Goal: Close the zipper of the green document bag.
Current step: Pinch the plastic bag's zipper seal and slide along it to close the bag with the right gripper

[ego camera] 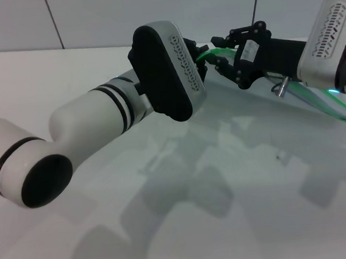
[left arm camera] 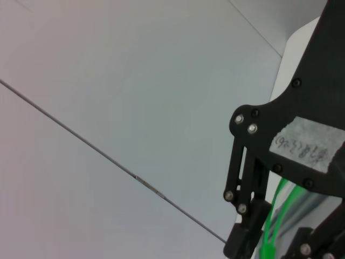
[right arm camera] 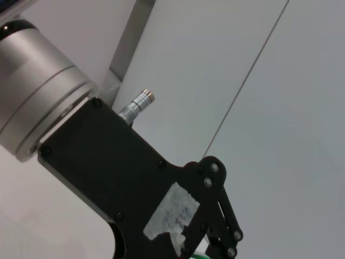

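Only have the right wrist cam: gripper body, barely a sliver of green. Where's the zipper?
Observer: Head view: the zipper is up off the table, between the left gripper and the right gripper.
Operator: Rest of the bag?
Observer: The green document bag slopes down toward the table under the right arm.
Operator: Slider?
Observer: Left wrist view shows a green tab low on the strip beside a black gripper linkage. I can't confirm it's the slider.
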Tool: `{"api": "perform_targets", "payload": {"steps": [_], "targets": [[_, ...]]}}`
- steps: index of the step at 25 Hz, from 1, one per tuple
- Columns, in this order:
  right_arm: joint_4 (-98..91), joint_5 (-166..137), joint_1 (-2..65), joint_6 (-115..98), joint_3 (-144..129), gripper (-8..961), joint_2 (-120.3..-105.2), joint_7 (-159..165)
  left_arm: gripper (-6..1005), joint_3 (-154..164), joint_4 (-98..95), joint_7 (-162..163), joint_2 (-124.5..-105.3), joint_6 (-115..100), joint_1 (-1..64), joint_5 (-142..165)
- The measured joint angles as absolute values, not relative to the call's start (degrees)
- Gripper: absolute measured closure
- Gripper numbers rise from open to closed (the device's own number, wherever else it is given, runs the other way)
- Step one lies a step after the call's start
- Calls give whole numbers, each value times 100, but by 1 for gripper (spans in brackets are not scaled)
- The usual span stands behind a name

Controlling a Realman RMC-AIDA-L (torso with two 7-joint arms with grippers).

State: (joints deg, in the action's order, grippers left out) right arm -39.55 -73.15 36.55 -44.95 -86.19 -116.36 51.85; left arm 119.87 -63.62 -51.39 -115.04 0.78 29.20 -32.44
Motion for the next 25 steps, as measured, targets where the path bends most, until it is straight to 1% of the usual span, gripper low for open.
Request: {"api": "perform_targets", "payload": {"steps": [6,11,25], "targets": [[-3955,-7306,3656,-4476,-8617,655,-11637,5185,944,11987,-6364,-5141,-11504,78,2917,-3242],[-3989,-7305,3651,-4509,-8615,730,-11637,5189,944,11987,-6364,-5148,-11504,77,2888,-3242],[-4007,-7315,3652,-4729,-8620,732,-11628,5226,946,11987,-6363,-5150,-11486,79,2873,-3243]]}}
